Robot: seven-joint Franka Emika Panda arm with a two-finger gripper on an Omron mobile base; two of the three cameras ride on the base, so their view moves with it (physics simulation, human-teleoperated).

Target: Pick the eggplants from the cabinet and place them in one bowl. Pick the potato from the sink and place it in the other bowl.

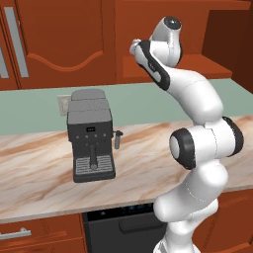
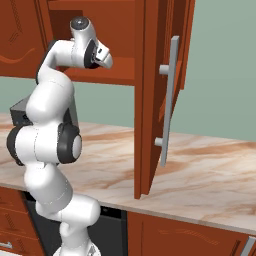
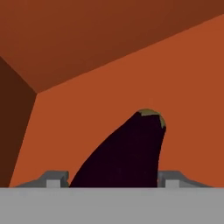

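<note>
Your arm [image 1: 197, 148] rises from the base, folds at the elbow and reaches up and away, with its wrist at the open cabinet [image 2: 150, 75] shelf. In the hand view the gripper [image 3: 113, 179] points into the niche, and its two finger tips [image 3: 54, 178] flank the base of one dark eggplant [image 3: 127, 153], whose greenish tip points away; the jaws appear closed against it, grasping it. A grey espresso machine [image 1: 91, 133] stands on the marble counter [image 1: 39, 168] to the arm's left. The open cabinet door [image 2: 160, 95] hangs just to the arm's right.
</note>
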